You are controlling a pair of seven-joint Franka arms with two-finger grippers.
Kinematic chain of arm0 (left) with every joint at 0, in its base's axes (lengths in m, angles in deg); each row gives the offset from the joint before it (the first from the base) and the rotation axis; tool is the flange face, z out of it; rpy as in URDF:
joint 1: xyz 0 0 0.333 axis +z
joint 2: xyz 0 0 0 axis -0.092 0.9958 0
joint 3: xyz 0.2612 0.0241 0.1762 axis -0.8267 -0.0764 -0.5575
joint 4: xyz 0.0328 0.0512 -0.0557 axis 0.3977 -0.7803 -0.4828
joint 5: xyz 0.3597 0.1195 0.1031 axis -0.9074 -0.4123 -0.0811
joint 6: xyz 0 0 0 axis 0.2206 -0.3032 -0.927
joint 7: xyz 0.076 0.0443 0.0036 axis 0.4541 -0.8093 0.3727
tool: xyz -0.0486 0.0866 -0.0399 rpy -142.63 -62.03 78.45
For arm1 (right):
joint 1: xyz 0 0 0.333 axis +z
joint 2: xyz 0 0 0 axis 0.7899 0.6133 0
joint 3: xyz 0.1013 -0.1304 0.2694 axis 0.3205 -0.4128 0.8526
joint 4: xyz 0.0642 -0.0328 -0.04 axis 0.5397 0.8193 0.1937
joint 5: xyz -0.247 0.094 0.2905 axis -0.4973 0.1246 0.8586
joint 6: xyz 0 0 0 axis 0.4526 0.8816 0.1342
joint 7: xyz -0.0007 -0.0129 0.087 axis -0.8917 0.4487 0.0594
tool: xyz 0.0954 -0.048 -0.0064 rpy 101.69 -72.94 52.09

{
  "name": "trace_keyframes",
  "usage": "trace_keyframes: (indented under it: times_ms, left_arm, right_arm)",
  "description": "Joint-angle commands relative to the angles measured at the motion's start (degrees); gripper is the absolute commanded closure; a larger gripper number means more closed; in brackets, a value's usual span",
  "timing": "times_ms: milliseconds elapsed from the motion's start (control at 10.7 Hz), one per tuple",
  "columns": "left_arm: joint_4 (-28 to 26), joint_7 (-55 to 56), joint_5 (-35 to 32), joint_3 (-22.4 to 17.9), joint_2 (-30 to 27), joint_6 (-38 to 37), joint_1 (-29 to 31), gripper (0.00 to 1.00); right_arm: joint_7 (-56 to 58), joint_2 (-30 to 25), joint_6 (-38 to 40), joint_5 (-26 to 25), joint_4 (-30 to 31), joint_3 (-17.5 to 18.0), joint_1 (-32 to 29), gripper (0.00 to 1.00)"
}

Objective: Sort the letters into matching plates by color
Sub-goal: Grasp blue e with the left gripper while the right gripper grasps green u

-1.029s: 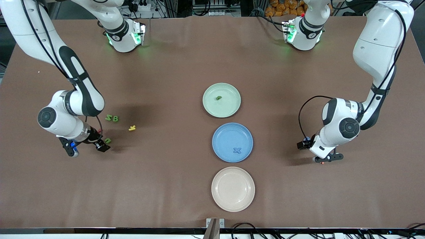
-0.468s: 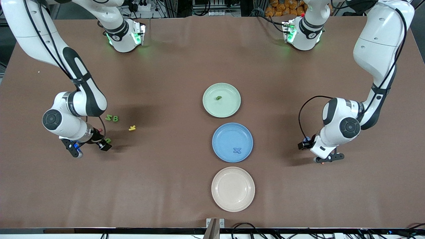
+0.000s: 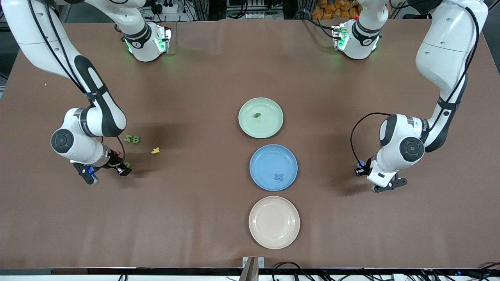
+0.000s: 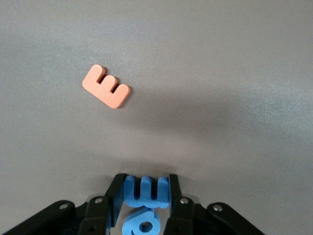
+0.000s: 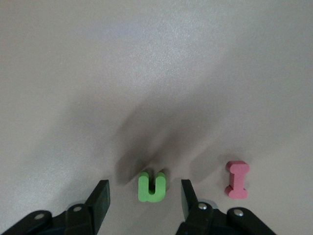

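Note:
The pale green plate (image 3: 261,117) holds one dark green letter (image 3: 257,115). The bright blue plate (image 3: 273,167), nearer the front camera, holds a blue X (image 3: 278,176). My right gripper (image 3: 124,170) (image 5: 145,197) is low at the table, open, its jaws on either side of a green U (image 5: 152,186) (image 3: 127,165). Two more green letters (image 3: 132,139) lie farther from the front camera. My left gripper (image 3: 360,170) (image 4: 146,192) is shut on a three-pronged blue letter (image 4: 146,188), low over the table. A second blue letter (image 4: 144,223) lies under it.
A beige plate (image 3: 274,222) sits nearest the front camera. A yellow letter (image 3: 155,150) lies beside the green pair. A pink I (image 5: 237,179) lies beside the U. An orange E (image 4: 106,86) lies on the table ahead of my left gripper.
My right gripper has shifted a little over the green U, covering more of it. My left hand has shifted slightly toward its own end of the table.

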Motion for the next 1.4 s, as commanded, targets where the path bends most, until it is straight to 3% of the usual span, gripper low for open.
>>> trace_keyframes:
  times_ms: [0, 374, 561, 655, 1309]
  left_arm:
    - [-0.17, 1.87, 0.47, 0.1, 0.34, 0.26, -1.15, 1.0]
    - [0.19, 3.45, 0.47, 1.14, -1.5, 0.26, -2.39, 1.0]
    - [0.27, 4.33, 0.47, 2.73, -2.03, 0.26, -2.12, 1.0]
    - [0.27, 5.38, 0.47, 3.69, -2.38, 0.26, -2.12, 1.0]
    - [3.08, 14.43, 0.38, 12.47, -1.51, 0.26, -2.74, 1.0]
  right_arm:
    - [-0.54, -0.05, -2.06, -0.86, 1.44, -0.22, 0.22, 0.39]
    - [-0.45, 0.39, -2.95, -0.86, 1.53, -0.22, 0.22, 0.55]
    - [-0.36, 0.4, -2.95, -0.86, 1.45, -0.22, 0.22, 0.9]
    - [-0.36, 0.31, -2.95, -0.86, 1.45, -0.22, 0.22, 1.0]
    - [-0.27, -6.01, 4.51, -0.68, 0.48, 2.06, 1.54, 1.0]
